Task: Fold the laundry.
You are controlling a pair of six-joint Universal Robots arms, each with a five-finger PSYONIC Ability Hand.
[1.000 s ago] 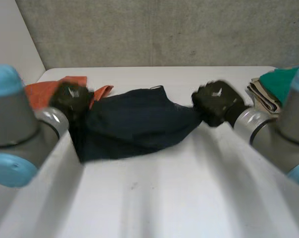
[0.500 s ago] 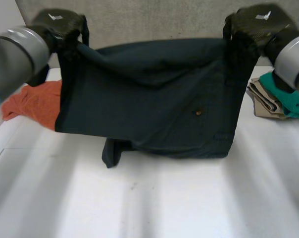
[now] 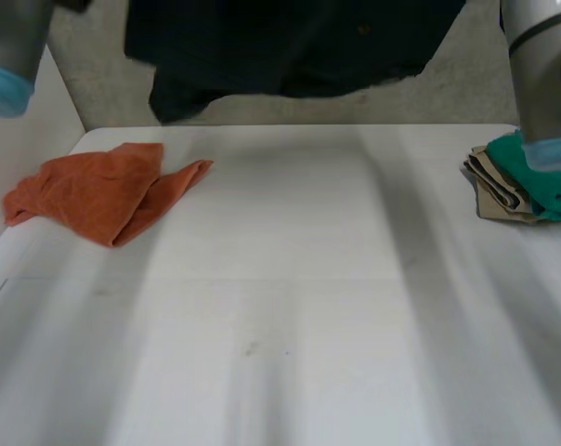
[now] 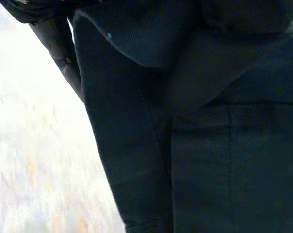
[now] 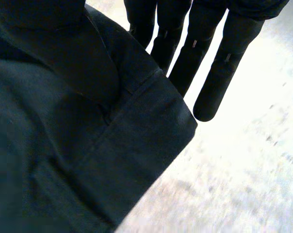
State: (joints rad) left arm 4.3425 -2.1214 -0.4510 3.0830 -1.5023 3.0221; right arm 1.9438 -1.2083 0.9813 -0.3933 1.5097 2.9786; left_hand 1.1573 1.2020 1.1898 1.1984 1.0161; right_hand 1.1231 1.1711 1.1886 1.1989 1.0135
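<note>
right hand (image 5: 207,58) | straight fingers and thumb pinch dark garment (image 5: 64,160) at a hemmed corner

White table (image 3: 290,279) before grey wall (image 3: 457,93).

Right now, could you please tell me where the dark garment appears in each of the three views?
Head view: the dark garment hangs high over the white table's far edge, between the arms.
Left wrist view: it hangs beside the left hand, seams running down.
Right wrist view: its hemmed corner is pinched by the right hand.
Shared landmark: the wall behind the cloth.
</note>
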